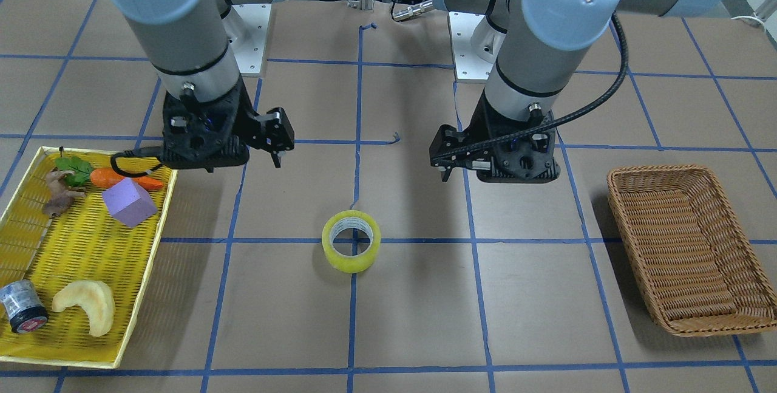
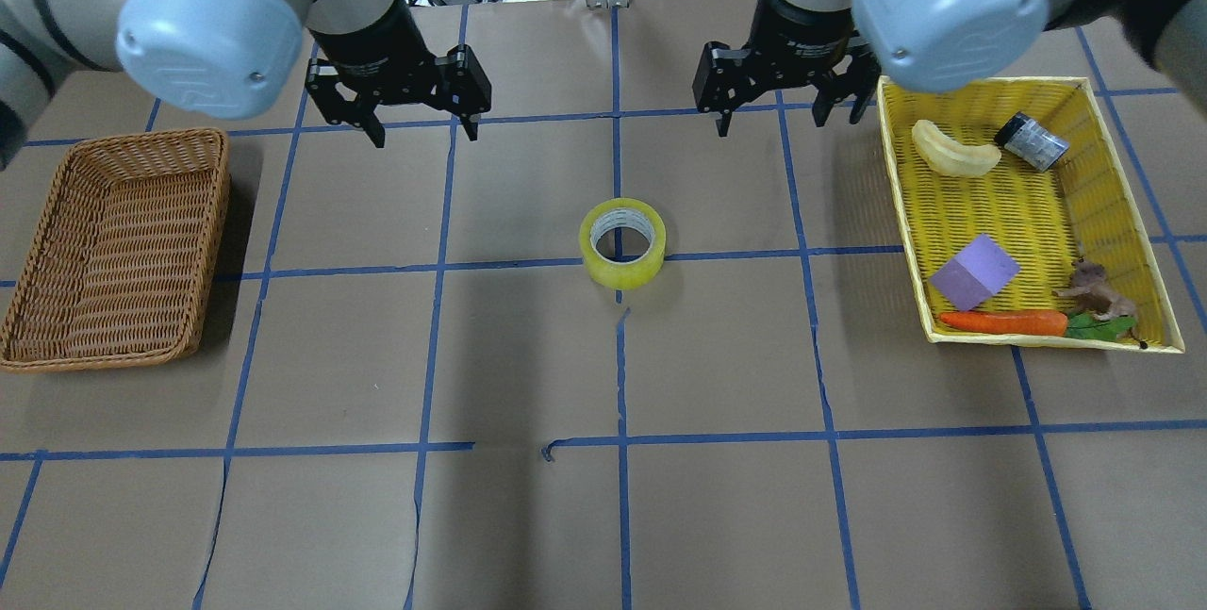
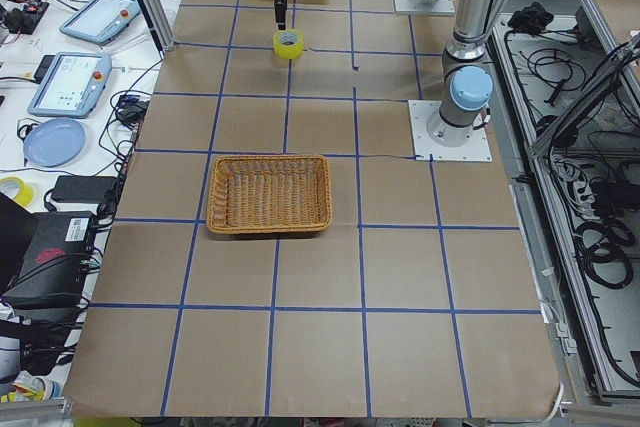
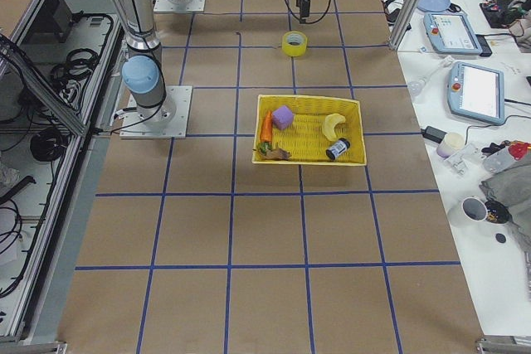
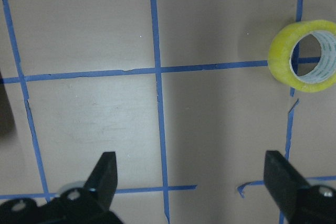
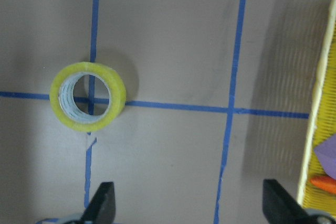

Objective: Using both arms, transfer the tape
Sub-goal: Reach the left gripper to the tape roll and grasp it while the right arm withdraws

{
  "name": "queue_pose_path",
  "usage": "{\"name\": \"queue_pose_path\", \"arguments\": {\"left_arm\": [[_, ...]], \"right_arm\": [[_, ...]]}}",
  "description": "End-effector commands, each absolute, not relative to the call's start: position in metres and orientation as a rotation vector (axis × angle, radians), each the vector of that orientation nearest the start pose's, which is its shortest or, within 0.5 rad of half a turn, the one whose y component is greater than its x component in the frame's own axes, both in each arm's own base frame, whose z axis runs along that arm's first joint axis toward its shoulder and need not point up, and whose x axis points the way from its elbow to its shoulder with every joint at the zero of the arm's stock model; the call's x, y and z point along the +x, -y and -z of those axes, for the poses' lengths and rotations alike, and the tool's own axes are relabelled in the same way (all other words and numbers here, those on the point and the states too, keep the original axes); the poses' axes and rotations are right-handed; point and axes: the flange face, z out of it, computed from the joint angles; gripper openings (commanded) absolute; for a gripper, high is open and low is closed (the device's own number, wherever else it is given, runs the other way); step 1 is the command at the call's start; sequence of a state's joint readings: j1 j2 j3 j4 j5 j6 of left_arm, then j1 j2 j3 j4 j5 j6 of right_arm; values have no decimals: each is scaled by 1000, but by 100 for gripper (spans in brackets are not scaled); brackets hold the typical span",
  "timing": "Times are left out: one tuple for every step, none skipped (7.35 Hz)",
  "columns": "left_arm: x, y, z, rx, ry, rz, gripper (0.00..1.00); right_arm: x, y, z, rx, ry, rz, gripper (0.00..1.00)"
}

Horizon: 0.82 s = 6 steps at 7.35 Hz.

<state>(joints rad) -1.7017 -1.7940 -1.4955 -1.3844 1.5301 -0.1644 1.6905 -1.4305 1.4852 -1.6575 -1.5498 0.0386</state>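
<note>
At table centre: tape (image 2: 622,273) lies flat with its hole up, on a crossing of blue lines, and nothing touches it.
Left claw: my left claw (image 2: 422,134) hangs above the table (image 2: 528,355); the fingers are spread wide and nothing is between them.
Right claw: my right claw (image 2: 770,120) hangs at about the same height, also spread wide, and it holds nothing.
Tape and claws: the tape lies between my two claws, farther from my bases than their fingertips, and well apart from both.
Left wrist view: the tape (image 5: 304,56) is at the upper right edge, partly cut off; my two fingertips show at the lower corners.
Right wrist view: the tape (image 6: 86,124) is whole, on the left side, ahead of my left-hand fingertip.
Basket: a wicker basket (image 2: 212,242) stands on my left side, near the left claw.
Tray: a yellow tray (image 2: 1037,214) stands on my right side, its corner just beside the right claw.
Inside tray: a purple block (image 2: 974,272), a carrot (image 2: 1004,321), a pale curved piece (image 2: 952,150), a grey can (image 2: 1033,140) and a small brown figure (image 2: 1094,289).
</note>
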Motion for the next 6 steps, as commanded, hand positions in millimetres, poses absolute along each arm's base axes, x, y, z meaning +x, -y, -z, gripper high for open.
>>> {"name": "queue_pose_path", "arguments": {"left_arm": [[-275,582,-373,-154,-3268,95,97],[-291,591,-341,-168,-3287,66,98],[-310,589,-314,-149,-3278,-1,98],[-318,587,-289,-130,-3266,-65,99],[-317,578,-264,-125,-3248,-137,99],[-315,567,-242,-112,-3248,-132,95]], "right_arm": [[164,511,-502,-80,-3119,68,100],[164,510,-504,-80,-3120,73,100],[164,508,-506,-84,-3127,81,100],[164,509,-504,-82,-3132,77,100],[163,509,-506,-80,-3130,84,100],[163,508,-505,-77,-3135,77,100]]}}
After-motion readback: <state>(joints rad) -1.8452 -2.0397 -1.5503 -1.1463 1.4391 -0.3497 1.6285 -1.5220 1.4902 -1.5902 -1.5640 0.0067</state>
